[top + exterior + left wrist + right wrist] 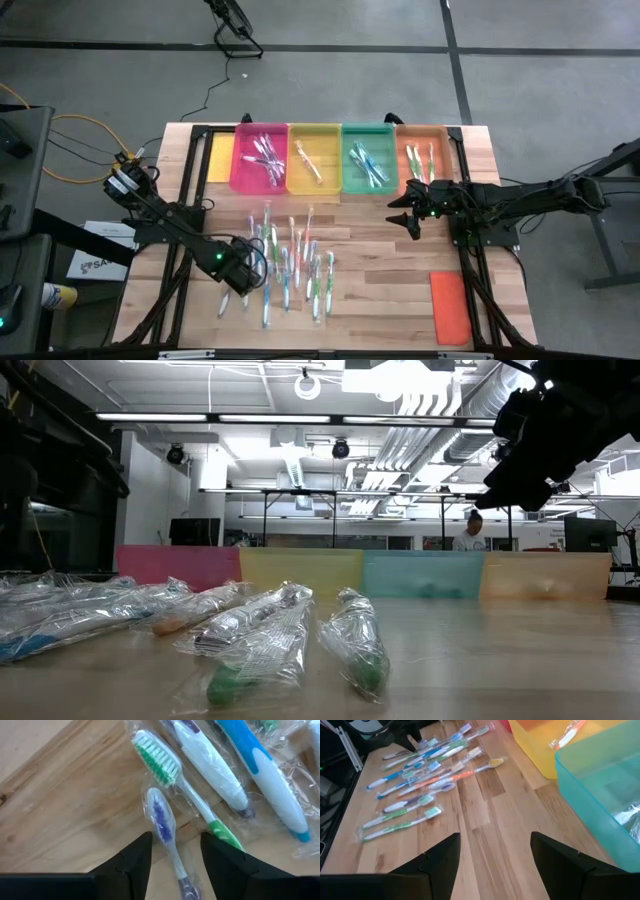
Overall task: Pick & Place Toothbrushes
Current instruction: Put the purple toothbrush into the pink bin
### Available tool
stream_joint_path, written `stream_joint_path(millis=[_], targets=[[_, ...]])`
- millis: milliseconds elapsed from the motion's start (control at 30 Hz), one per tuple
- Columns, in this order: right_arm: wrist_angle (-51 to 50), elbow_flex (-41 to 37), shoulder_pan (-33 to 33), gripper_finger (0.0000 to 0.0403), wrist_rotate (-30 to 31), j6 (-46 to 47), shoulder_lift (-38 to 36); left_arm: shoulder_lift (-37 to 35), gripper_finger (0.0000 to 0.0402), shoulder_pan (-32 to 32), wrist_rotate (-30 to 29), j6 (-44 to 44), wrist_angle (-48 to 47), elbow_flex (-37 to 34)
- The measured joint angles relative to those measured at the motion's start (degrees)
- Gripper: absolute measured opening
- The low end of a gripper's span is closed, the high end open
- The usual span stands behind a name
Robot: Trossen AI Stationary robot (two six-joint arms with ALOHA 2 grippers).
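Several wrapped toothbrushes [290, 265] lie loose on the wooden table, with more in the four trays at the far edge. My left gripper [242, 278] is low at the left end of the pile and open. In the left wrist view its fingers [135, 862] stand on either side of a purple-bristled toothbrush [162, 820] lying flat on the wood, beside a green-and-white toothbrush [175, 775]. My right gripper [404, 216] hovers open above bare wood near the green tray [368, 158], holding nothing [495, 857].
Pink [260, 158], yellow [314, 158], green and orange [425, 155] trays stand in a row along the far edge. A flat orange lid [450, 305] lies near the right front corner. Bare wood stretches between the pile and the lid. A person [474, 530] shows far behind.
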Motion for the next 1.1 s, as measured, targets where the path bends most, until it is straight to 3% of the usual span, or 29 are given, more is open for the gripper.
stream_joint_path(millis=[133, 400, 600, 833, 1100], targets=[[-0.24, 0.0, 0.0, 0.0235, 0.0, 0.0, 0.0, 0.02, 0.0126, 0.0, 0.92, 0.02, -0.15, 0.0], [-0.33, 0.0, 0.0, 0.0235, 0.0, 0.0, 0.0, 0.02, 0.0011, -0.02, 1.43, 5.33, -1.27, 0.0], [-0.31, 0.0, 0.0, 0.0235, 0.11, 0.0, 0.0, 0.02, 0.0023, 0.0, 1.39, 7.87, -1.76, 0.48], [-0.25, 0.0, -0.01, 0.0235, 0.13, 0.57, 0.0, 0.12, 0.0007, -0.03, 1.38, 11.5, -6.77, 4.5], [-0.22, 0.0, 0.0, 0.0235, 0.19, 2.03, 0.0, 0.07, 0.0067, -0.02, 1.4, 12.43, -8.6, 4.33]])
